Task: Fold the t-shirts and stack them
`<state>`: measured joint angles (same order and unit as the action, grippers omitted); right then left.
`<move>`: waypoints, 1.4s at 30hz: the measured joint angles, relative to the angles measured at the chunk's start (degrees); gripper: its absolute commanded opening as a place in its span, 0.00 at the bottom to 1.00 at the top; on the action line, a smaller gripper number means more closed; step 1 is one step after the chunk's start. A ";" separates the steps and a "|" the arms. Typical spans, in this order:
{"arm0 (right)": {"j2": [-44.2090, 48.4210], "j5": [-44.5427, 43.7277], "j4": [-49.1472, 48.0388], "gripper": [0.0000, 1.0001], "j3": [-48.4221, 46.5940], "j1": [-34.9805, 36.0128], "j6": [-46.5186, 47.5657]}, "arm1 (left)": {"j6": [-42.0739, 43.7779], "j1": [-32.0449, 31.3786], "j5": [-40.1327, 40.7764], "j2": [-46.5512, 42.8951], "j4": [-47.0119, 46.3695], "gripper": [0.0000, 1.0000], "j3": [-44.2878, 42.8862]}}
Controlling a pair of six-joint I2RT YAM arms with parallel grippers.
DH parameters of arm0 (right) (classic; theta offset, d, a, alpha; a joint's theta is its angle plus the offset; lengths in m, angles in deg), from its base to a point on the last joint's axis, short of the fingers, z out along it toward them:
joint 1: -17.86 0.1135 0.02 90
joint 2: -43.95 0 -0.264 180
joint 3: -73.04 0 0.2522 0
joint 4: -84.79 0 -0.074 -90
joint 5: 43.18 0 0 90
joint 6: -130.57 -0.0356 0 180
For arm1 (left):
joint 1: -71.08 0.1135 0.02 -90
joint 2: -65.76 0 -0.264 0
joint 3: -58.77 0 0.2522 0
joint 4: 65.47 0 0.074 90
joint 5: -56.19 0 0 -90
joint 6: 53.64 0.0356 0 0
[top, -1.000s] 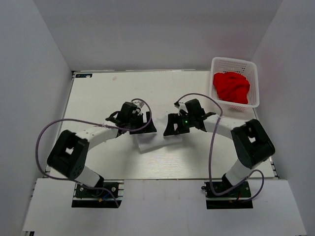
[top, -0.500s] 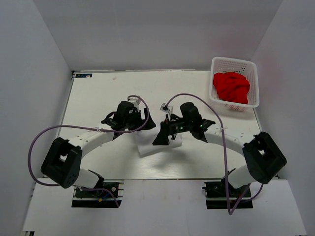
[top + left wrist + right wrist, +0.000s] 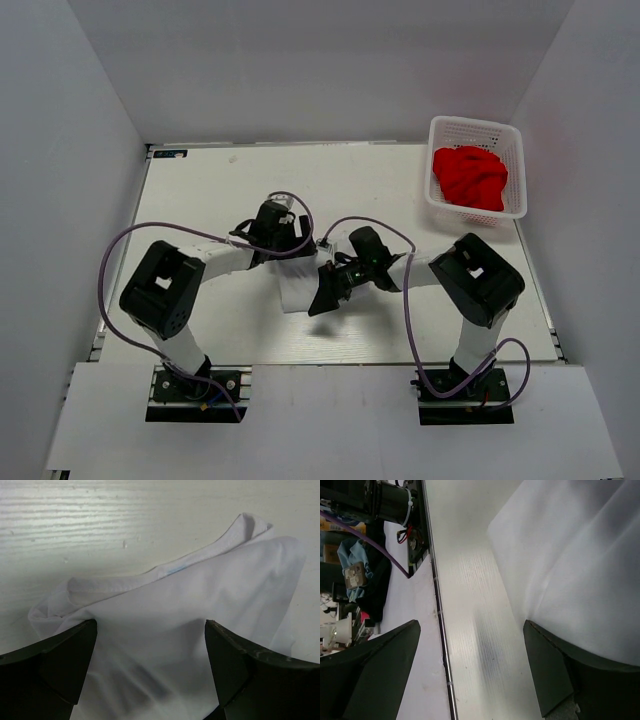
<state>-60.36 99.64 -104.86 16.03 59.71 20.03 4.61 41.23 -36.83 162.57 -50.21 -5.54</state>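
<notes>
Left claw (image 3: 150, 655), fingers spread wide, hangs over the crumpled plain white cloth t-shirt (image 3: 200, 600) at the middle of the white counter (image 3: 200, 200). Right claw (image 3: 470, 670), equally spread, sits at that shirt's edge. Well apart, the bunched bright red cloth t-shirt (image 3: 470, 177) lies inside the white plastic lattice basket (image 3: 478, 128) at the far right corner.

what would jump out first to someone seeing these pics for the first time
The bright red t-shirt, bunched in the white basket at the far right corner of the table, is the one splash of colour. Next come the two arms meeting mid-table. The left gripper and right gripper are both open at the crumpled white t-shirt, which nearly blends into the surface.
</notes>
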 measured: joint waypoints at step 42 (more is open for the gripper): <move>17.16 -22.03 -18.47 0.90 7.96 -7.15 -13.18 | -4.11 -0.61 2.36 -25.05 3.65 1.00 12.63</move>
<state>-43.21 77.61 -123.33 23.99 52.56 6.85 0.50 40.62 -34.47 137.53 -46.56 7.10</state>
